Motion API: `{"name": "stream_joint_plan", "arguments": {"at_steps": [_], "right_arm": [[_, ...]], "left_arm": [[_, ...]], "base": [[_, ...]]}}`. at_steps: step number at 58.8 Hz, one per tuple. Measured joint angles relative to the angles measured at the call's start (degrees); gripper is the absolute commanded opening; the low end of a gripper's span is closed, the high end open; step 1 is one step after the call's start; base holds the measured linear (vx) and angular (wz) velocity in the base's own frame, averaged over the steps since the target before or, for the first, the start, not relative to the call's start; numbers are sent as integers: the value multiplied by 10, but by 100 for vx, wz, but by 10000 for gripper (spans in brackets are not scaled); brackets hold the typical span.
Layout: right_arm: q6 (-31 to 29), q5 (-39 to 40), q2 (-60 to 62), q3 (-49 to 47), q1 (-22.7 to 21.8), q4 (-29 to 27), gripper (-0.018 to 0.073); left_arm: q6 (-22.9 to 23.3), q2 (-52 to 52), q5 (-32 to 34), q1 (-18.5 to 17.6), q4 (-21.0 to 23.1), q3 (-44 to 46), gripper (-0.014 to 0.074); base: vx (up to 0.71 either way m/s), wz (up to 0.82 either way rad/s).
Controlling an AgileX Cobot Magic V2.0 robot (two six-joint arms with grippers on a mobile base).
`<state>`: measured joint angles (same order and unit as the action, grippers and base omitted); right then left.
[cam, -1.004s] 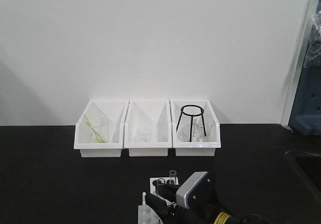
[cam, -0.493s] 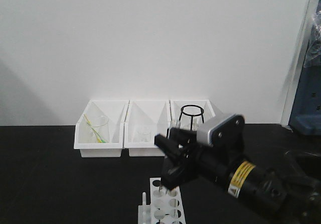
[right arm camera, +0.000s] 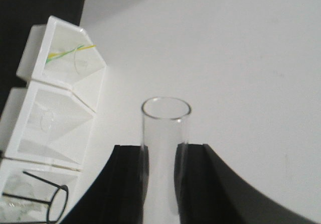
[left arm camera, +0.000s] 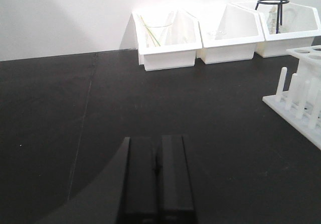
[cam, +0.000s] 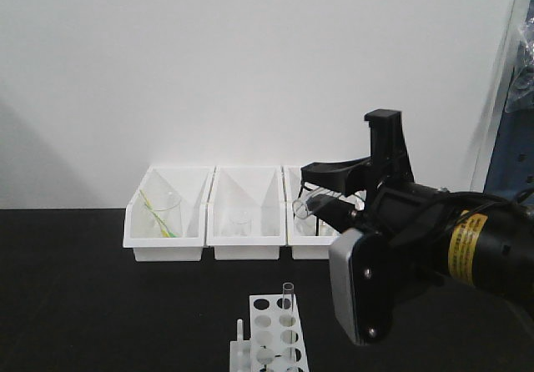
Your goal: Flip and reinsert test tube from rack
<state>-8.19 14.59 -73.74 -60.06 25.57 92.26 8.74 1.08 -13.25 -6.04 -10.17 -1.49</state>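
Note:
My right gripper (cam: 321, 193) hangs high above the table, turned on its side and shut on the test tube (cam: 302, 208). In the right wrist view the clear test tube (right arm camera: 165, 128) sits between the two black fingers (right arm camera: 128, 184), its open rim sticking out past my right gripper (right arm camera: 161, 151). The white rack (cam: 269, 343) stands at the front edge below, with a second identical tube (cam: 288, 299) upright in a far hole. The left gripper (left arm camera: 156, 146) is shut and empty, low over the black table, with the rack (left arm camera: 301, 101) to its right.
Three white bins (cam: 244, 222) line the back wall. The left one holds a beaker with a yellow-green stick (cam: 158, 213), the middle one a small glass, the right one a black wire tripod (left arm camera: 272, 5). A blue object (cam: 513, 155) stands at far right.
The right arm has risen from the rack with a tube and rolled its wrist, so the tube now lies sideways. One tube stays standing in the rack.

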Motion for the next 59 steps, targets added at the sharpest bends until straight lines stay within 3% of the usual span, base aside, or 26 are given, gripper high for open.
{"name": "stream_joint_plan", "arguments": {"at_steps": [6, 12, 23, 29, 37, 42, 51, 59], "right_arm": [[38, 5, 0, 0, 0, 18, -3], [128, -1, 0, 0, 0, -67, -3], [432, -120, 0, -16, 0, -468, -3], [495, -166, -6, -11, -3, -588, -11], [497, -97, -30, 34, -5, -614, -11], [482, 26, -45, 88, -17, -615, -11], [354, 264, -91, 172, -45, -614, -11], [257, 360, -147, 191, -51, -606, -11]], "left_arm": [[0, 0, 0, 0, 0, 0, -6], [0, 0, 0, 0, 0, 0, -6], [0, 0, 0, 0, 0, 0, -6], [0, 0, 0, 0, 0, 0, -6], [0, 0, 0, 0, 0, 0, -6], [0, 0, 0, 0, 0, 0, -6], [0, 0, 0, 0, 0, 0, -6], [0, 0, 0, 0, 0, 0, -6]], "base": [[0, 0], [0, 0], [0, 0], [0, 0], [0, 0], [0, 0], [0, 0], [0, 0]]}}
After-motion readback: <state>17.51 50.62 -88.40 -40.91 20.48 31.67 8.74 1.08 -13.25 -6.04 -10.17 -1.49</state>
